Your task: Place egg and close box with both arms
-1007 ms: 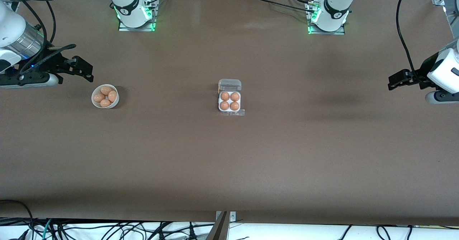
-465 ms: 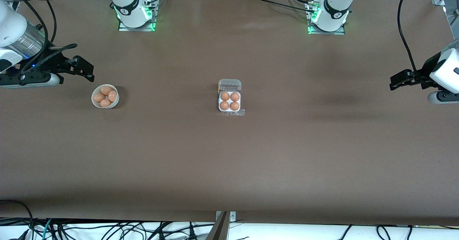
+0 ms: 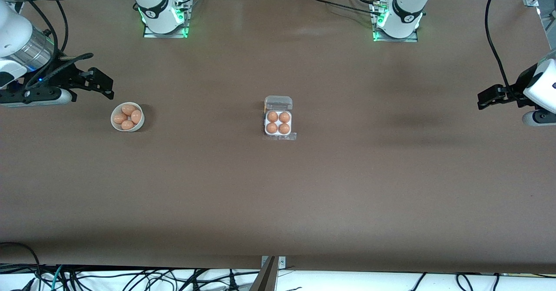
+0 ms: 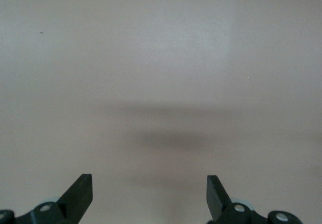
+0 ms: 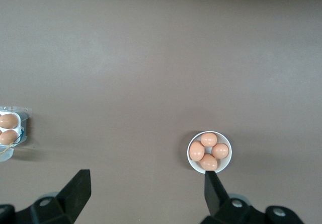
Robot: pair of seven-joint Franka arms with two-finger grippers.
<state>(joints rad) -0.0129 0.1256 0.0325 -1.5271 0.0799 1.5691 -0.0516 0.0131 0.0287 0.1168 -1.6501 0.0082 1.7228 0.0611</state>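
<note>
The box [image 3: 278,128] is a clear-plastic carton in the middle of the table, with an egg [image 3: 272,117] in each of its four cells. Its transparent lid [image 3: 278,102] lies open on the side farther from the front camera. Part of the box shows in the right wrist view [image 5: 10,128]. My right gripper [image 3: 104,84] is open and empty, over the table beside the white bowl [image 3: 117,128]; the right wrist view [image 5: 147,181] shows it clearly. My left gripper [image 3: 481,101] is open and empty over bare table at the left arm's end [image 4: 149,183].
The round white bowl [image 5: 193,164] holds several brown eggs [image 3: 128,117], toward the right arm's end of the table. Black cables hang by both arms and along the table's near edge.
My left gripper has drawn back a little toward the left arm's end of the table. The right gripper, the box and the bowl have not moved.
</note>
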